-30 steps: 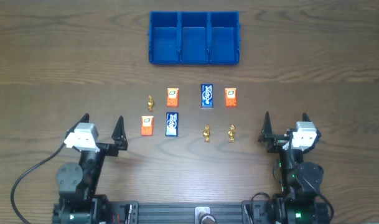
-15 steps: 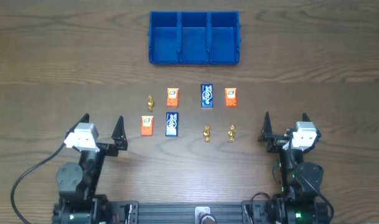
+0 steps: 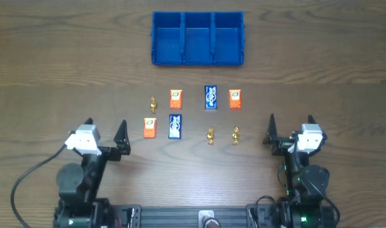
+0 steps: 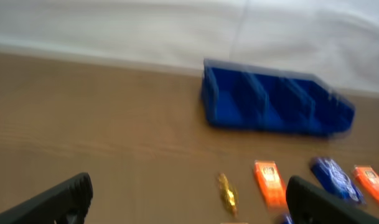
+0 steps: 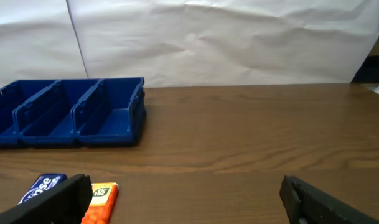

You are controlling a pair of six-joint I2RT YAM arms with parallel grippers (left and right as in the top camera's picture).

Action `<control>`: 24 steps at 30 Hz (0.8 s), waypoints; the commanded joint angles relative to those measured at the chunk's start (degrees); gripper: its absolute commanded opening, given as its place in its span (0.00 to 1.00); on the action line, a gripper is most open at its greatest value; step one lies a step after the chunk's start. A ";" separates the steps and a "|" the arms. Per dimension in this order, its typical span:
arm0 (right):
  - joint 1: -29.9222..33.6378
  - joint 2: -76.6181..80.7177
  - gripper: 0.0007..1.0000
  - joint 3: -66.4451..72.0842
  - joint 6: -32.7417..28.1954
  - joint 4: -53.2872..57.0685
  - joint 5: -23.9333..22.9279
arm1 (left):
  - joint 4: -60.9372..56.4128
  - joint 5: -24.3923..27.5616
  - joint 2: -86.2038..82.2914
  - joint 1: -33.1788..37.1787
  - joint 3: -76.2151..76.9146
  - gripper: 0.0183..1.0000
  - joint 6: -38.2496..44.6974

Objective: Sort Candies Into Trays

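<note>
A blue tray [image 3: 198,61] with three empty compartments stands at the far middle of the table. Loose candies lie in two rows between it and the arms: orange packets [image 3: 175,98] [image 3: 235,99] [image 3: 149,127], blue packets [image 3: 210,97] [image 3: 175,126], and gold-wrapped sweets [image 3: 153,104] [image 3: 210,135] [image 3: 236,135]. My left gripper [image 3: 104,130] is open and holds nothing, just left of the near orange packet. My right gripper [image 3: 290,126] is open and holds nothing, to the right of the gold sweets. The left wrist view has the tray [image 4: 264,121], a gold sweet [image 4: 226,190] and an orange packet [image 4: 268,182] ahead.
The wooden table [image 3: 66,57] is bare left and right of the tray and candies. A white backdrop [image 5: 226,37] rises behind the table's far edge. The right wrist view takes in the tray [image 5: 108,134], a blue packet [image 5: 43,185] and an orange packet [image 5: 101,196].
The left arm has shifted very slightly. The candies, the tray and the right arm are where they were.
</note>
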State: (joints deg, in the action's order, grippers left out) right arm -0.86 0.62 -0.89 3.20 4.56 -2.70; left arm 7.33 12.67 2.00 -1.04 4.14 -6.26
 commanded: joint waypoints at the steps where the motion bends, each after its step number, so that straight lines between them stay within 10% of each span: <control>1: 0.28 -0.44 1.00 0.44 -0.70 -0.02 0.28 | 15.82 5.73 13.42 -0.98 18.91 1.00 -1.40; 8: 0.28 -0.46 1.00 0.44 -0.70 -0.02 0.28 | 35.93 4.11 43.52 -7.41 41.90 1.00 1.11; 13: 0.28 -0.46 1.00 0.44 -0.70 -0.02 0.28 | 35.30 -6.45 61.35 -16.63 43.28 1.00 -7.78; 24: 0.28 -0.44 1.00 0.44 -0.70 -0.02 0.28 | 25.66 -8.76 85.31 -19.87 43.28 1.00 -13.27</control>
State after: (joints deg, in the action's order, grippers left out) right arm -0.86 0.47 -0.67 3.18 4.40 -2.68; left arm 33.98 6.39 83.77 -20.16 46.87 -16.71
